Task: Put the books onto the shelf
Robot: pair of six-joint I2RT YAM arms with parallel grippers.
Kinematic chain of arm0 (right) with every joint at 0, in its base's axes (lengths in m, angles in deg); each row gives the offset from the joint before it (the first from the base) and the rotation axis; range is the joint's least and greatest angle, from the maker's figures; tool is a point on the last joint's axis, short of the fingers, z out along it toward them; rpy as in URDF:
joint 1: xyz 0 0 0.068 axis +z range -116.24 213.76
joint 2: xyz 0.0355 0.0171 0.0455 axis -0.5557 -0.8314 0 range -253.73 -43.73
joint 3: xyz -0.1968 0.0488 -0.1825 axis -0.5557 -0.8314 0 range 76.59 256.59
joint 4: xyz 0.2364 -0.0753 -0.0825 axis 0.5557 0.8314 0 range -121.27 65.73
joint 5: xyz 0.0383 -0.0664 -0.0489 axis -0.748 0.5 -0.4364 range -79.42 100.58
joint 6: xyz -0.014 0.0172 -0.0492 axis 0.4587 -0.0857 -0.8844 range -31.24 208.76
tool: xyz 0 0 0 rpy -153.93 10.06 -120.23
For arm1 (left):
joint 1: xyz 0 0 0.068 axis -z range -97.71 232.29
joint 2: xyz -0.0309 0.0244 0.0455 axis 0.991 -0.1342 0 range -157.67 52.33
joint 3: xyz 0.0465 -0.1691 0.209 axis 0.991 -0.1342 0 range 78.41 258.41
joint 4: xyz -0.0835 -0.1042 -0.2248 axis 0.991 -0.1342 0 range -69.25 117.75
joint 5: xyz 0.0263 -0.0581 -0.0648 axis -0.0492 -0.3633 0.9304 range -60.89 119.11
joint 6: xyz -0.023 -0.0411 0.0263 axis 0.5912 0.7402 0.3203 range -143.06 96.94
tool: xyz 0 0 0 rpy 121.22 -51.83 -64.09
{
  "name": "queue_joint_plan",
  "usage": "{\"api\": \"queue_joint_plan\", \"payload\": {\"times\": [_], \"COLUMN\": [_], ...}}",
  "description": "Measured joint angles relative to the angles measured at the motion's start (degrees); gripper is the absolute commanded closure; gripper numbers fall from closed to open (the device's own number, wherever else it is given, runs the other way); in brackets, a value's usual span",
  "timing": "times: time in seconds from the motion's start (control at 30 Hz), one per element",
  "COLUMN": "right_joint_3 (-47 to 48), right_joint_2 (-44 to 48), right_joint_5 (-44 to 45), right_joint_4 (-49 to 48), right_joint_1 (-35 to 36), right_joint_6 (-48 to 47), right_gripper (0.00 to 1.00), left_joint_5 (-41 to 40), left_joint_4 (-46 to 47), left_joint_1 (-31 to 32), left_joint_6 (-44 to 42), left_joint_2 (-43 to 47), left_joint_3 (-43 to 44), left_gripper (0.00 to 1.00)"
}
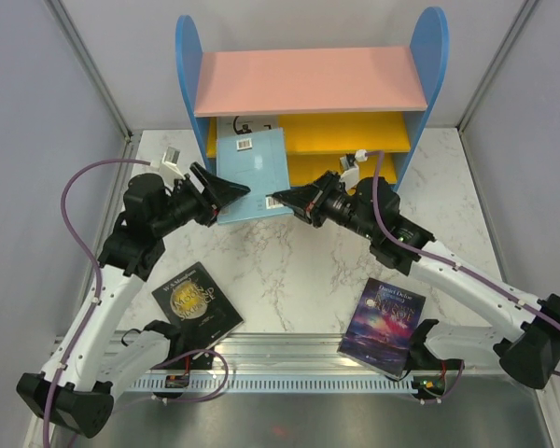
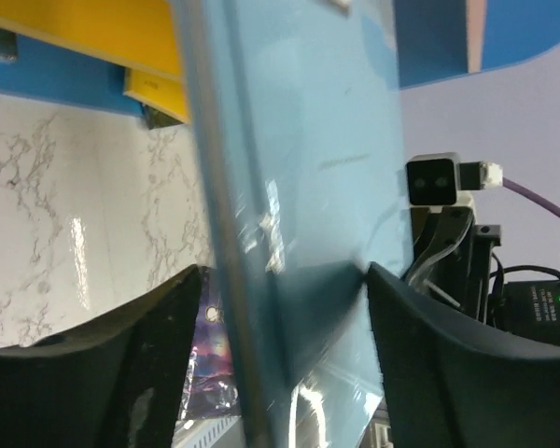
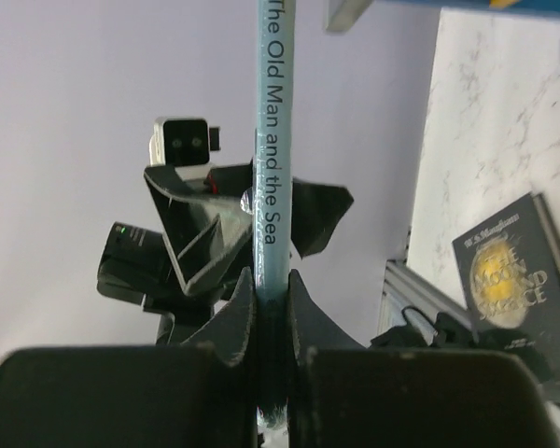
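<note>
Right tool is clamped tight on the pale blue book at its near right corner. Left tool is spread apart, fingers either side of it. The book's far end sits just short of the pink top of the shelf, in plain view. Open bench lies nearer, with the moon book near-left and the galaxy book near-right.

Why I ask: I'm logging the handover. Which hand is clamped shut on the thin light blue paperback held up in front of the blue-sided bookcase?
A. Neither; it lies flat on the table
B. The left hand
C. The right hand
C: the right wrist view shows the right hand closed tight on the spine of the thin light blue paperback, while the left hand stands open around it.
</note>
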Motion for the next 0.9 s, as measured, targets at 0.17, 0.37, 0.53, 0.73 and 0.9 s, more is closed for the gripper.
{"api": "queue_joint_plan", "payload": {"times": [0.17,0.37,0.53,0.73,0.9], "right_joint_3": [2.4,7.8,12.3,16.2,17.2], "right_joint_2": [-3.8,-9.8,-14.5,-22.2,-24.8], "right_joint_5": [-2.5,-5.3,-7.9,-10.2,-10.4], "right_joint_4": [-1.1,-3.3,-6.9,-10.3,-11.8], "right_joint_1": [-5.9,-10.0,-11.4,-12.9,-12.9], "right_joint_6": [0.0,-0.1,1.1,2.5,2.6], "right_gripper": [1.00,1.00,1.00,1.00,0.98], "left_joint_5": [0.5,1.0,1.1,1.1,1.0], "left_joint_4": [-3.1,-5.8,-9.2,-11.4,-12.7], "left_joint_1": [-0.2,-1.4,-1.7,-1.9,-2.1], "left_joint_6": [-2.4,-4.3,-5.5,-5.9,-6.3], "left_joint_2": [-1.7,-0.3,0.5,3.1,4.7], "left_joint_3": [0.5,1.1,1.1,0.5,-0.1], "left_gripper": [0.00,0.00,0.00,0.00,0.00]}}
